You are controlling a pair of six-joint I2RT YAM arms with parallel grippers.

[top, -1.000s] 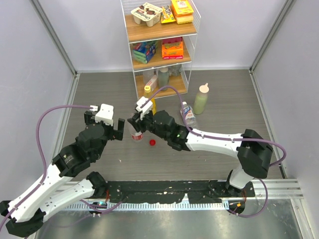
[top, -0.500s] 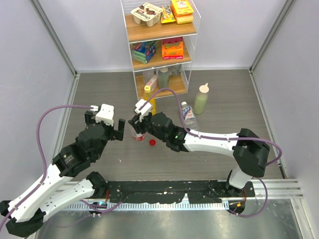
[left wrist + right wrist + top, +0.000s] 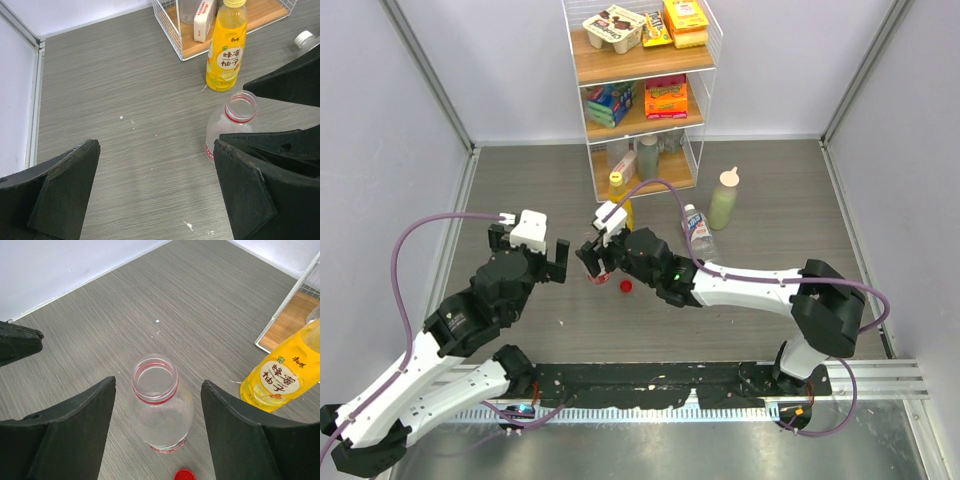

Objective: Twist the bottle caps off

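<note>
The clear red-label bottle (image 3: 161, 412) stands upright with its mouth open (image 3: 241, 106). Its red cap (image 3: 185, 474) lies on the table beside it (image 3: 626, 285). My right gripper (image 3: 157, 415) is open, one finger on each side of that bottle, touching neither side (image 3: 595, 258). My left gripper (image 3: 157, 192) is wide open over bare table just left of the bottle (image 3: 528, 255). The yellow juice bottle (image 3: 227, 50) keeps its yellow cap (image 3: 616, 178). The blue-white label bottle (image 3: 699, 230) keeps its white cap (image 3: 303, 38).
A white wire rack (image 3: 640, 90) with snack boxes and bottles stands at the back centre. A pale green bottle with a cream pointed top (image 3: 723, 202) is to its right. Grey walls close in the left, right and back. A black rail (image 3: 650, 380) runs along the near edge.
My right gripper's jaws have spread apart from a shut state at the red-label bottle. The bottle stays standing and the red cap stays on the table. My left arm has hardly moved.
</note>
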